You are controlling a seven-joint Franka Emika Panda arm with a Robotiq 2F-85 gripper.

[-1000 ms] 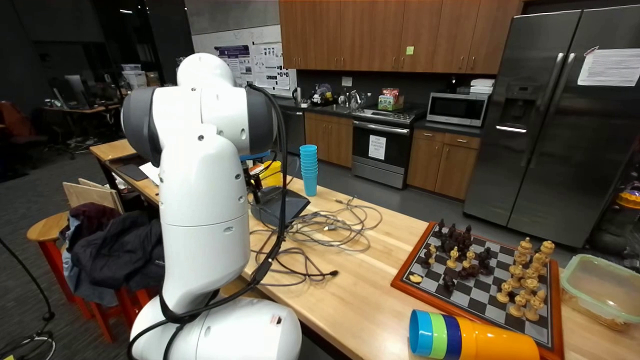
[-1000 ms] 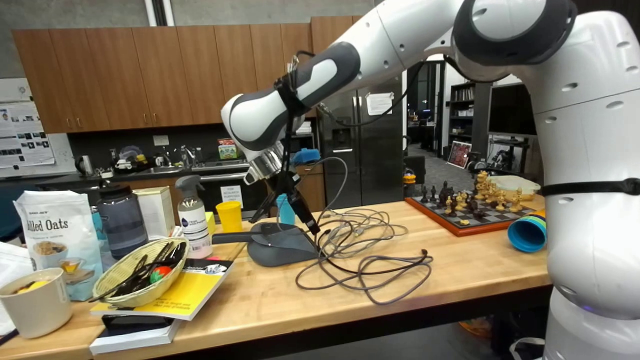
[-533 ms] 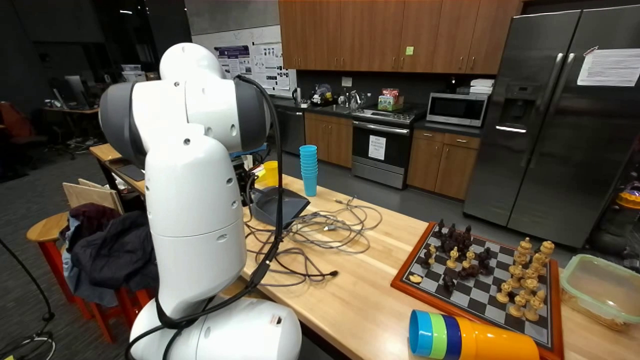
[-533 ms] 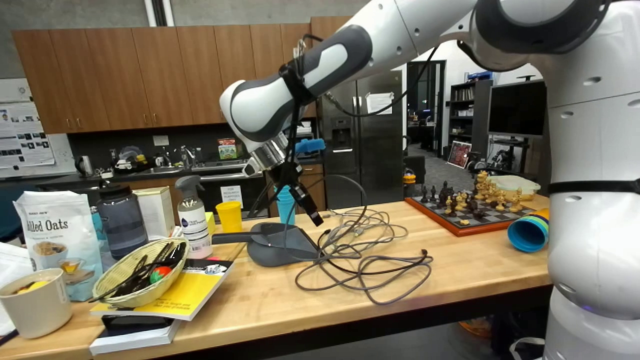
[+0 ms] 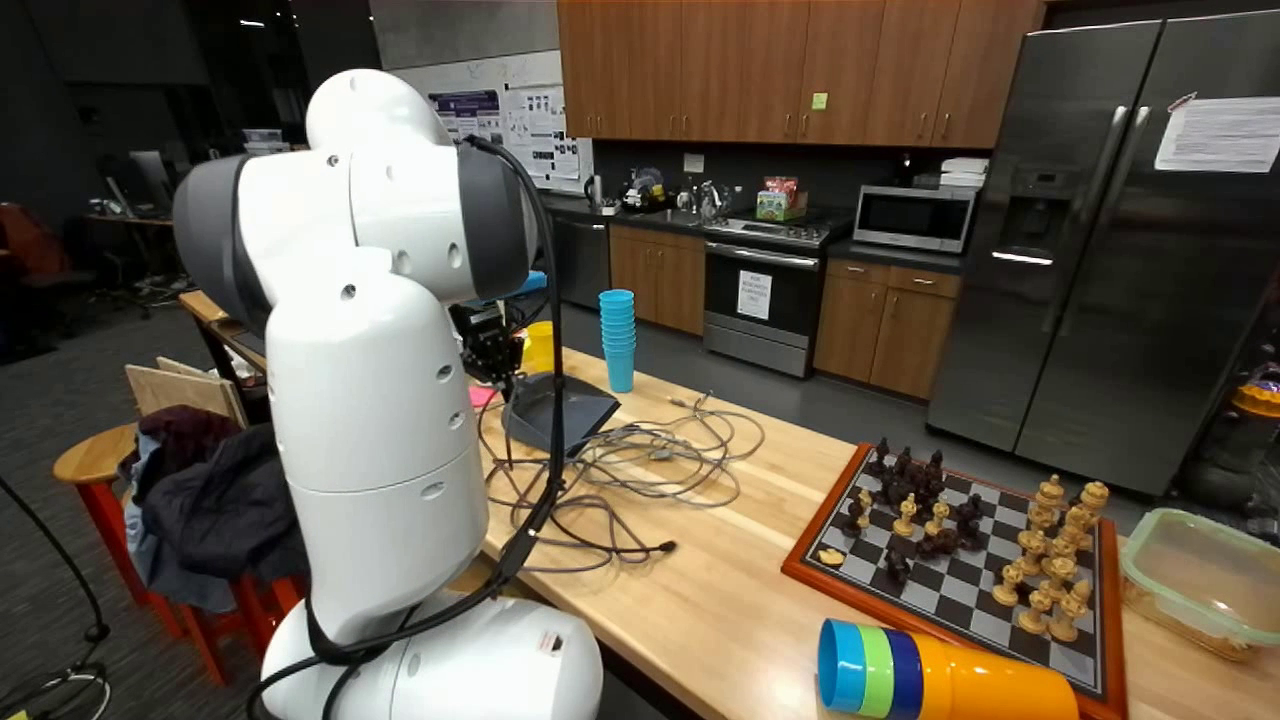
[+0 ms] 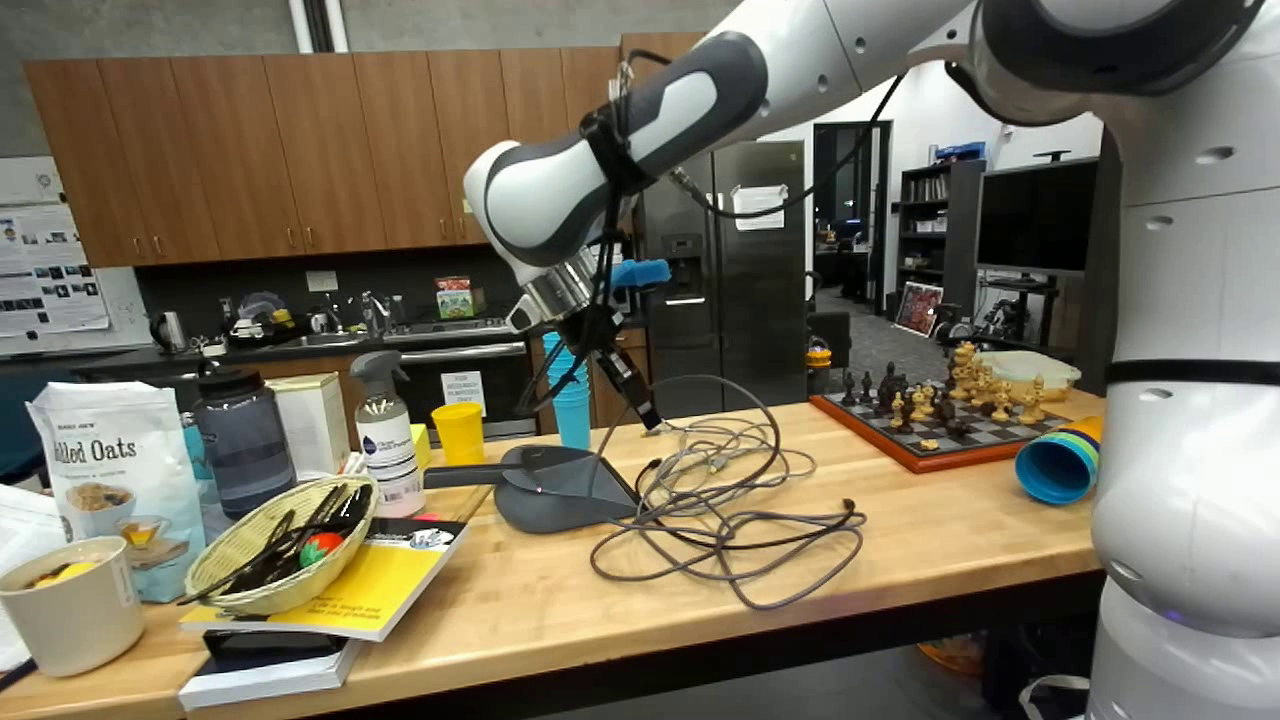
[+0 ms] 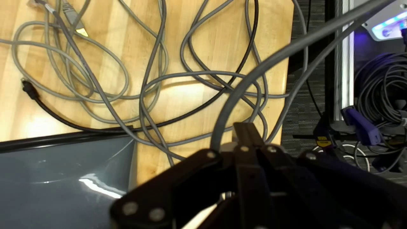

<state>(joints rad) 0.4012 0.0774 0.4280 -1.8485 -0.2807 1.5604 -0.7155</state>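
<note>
Wrist view: the gripper [image 7: 246, 125] hangs above a wooden tabletop [image 7: 35, 122], jaws together; a gray cable [image 7: 223, 116], arched off the wood, passes behind it, whether pinched cannot be told; a dark dustpan [image 7: 57, 184] lies near, tangled cords [image 7: 163, 17] at its edge.

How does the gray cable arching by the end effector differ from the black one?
The gray cable arches above the table; the black cable lies low near the dustpan. In the wrist view, the gray cable looks thicker than the black cable, likely being closer. The black cable shows a plug; the gray cable's ends can't be told. Both curve smoothly.
</note>
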